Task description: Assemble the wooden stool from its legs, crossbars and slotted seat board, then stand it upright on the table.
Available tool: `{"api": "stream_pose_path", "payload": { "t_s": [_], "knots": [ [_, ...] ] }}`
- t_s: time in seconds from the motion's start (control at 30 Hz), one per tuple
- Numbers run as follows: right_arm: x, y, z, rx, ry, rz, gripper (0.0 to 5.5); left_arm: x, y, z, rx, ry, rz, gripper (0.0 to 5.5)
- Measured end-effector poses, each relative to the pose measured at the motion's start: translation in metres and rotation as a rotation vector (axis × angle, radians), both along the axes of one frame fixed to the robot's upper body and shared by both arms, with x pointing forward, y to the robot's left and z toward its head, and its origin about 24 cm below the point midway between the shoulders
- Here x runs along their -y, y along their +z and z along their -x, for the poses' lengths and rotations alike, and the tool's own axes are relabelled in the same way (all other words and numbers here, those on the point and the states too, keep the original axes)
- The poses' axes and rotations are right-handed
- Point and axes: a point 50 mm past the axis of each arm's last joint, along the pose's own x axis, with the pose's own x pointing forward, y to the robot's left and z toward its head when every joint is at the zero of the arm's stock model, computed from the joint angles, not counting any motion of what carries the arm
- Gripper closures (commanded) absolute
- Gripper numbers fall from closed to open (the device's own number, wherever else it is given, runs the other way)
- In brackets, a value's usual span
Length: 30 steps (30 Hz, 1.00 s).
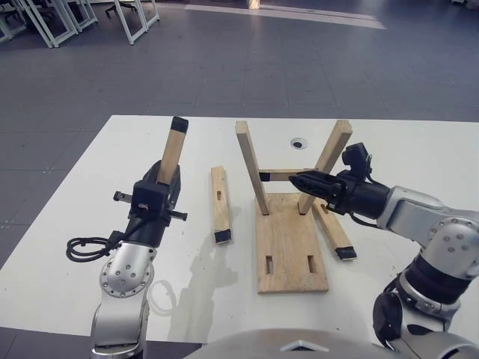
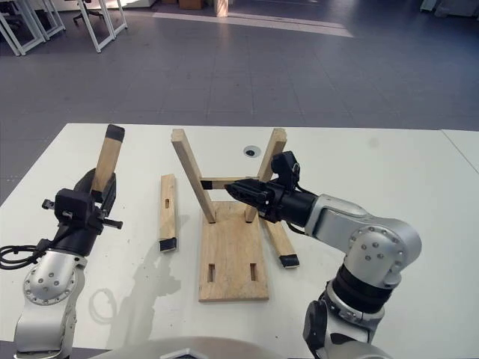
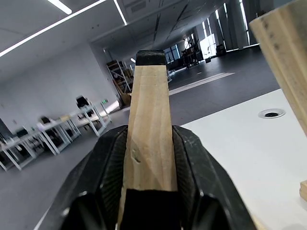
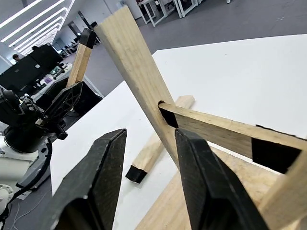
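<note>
The slotted seat board (image 1: 292,250) lies flat on the white table. Two legs (image 1: 252,166) (image 1: 327,163) stand in its far slots, splayed apart and joined by a crossbar (image 1: 278,175). My right gripper (image 1: 296,180) is open, its tips just short of the crossbar (image 4: 216,129) and the joint on the leg (image 4: 139,72). A third leg (image 1: 219,203) lies loose to the left of the board. A fourth piece (image 1: 334,233) lies along the board's right edge. My left gripper (image 3: 149,143) is shut on a black-capped crossbar (image 1: 174,152), held upright-tilted over the table's left part.
A round cable hole (image 1: 299,142) sits in the table behind the stool. A black cable (image 1: 82,249) loops beside my left arm near the table's left edge. Bare tabletop (image 1: 426,157) extends to the right. Desks stand on the floor far behind.
</note>
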Motion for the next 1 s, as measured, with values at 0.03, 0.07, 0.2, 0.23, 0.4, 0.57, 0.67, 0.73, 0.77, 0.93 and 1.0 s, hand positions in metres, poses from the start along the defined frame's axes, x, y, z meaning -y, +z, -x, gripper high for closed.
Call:
{"api": "stream_pose_path", "payload": {
  "t_s": [0.03,0.07,0.2,0.23,0.4,0.57,0.67,0.73,0.77,0.93,1.0],
  "knots": [
    [0.001,0.001,-0.001,-0.012,0.014,-0.035,3.64,0.004,0.002,0.002,0.027,-0.017,-0.042,4.18],
    [-0.001,0.003,-0.002,-0.016,0.038,-0.082,3.64,0.008,0.003,0.003,0.045,-0.032,-0.078,4.18],
    [-0.006,0.007,-0.007,-0.034,0.094,-0.148,3.64,0.022,0.019,0.011,0.174,-0.098,-0.183,4.18],
    [-0.008,0.006,-0.007,-0.043,0.099,-0.148,3.64,0.027,0.024,0.013,0.201,-0.126,-0.192,4.18],
    [-0.019,0.007,-0.01,-0.056,0.105,-0.167,3.64,0.057,0.038,0.017,0.224,-0.315,-0.127,4.18],
    [-0.027,0.016,-0.014,-0.031,0.129,-0.184,3.64,0.072,0.024,0.007,0.129,-0.427,-0.075,4.18],
    [-0.029,0.021,-0.016,-0.02,0.14,-0.186,3.64,0.075,0.016,0.003,0.095,-0.432,-0.058,4.18],
    [-0.03,0.021,-0.016,-0.02,0.146,-0.19,3.64,0.075,0.014,0.002,0.089,-0.431,-0.053,4.18],
    [-0.03,0.022,-0.015,-0.016,0.155,-0.196,3.64,0.075,0.014,0.002,0.087,-0.431,-0.054,4.18],
    [-0.035,0.027,-0.013,-0.002,0.185,-0.202,3.64,0.076,0.008,-0.001,0.062,-0.445,-0.049,4.18],
    [-0.036,0.027,-0.013,0.0,0.19,-0.206,3.64,0.077,0.01,-0.002,0.072,-0.448,-0.051,4.18]
  ]
}}
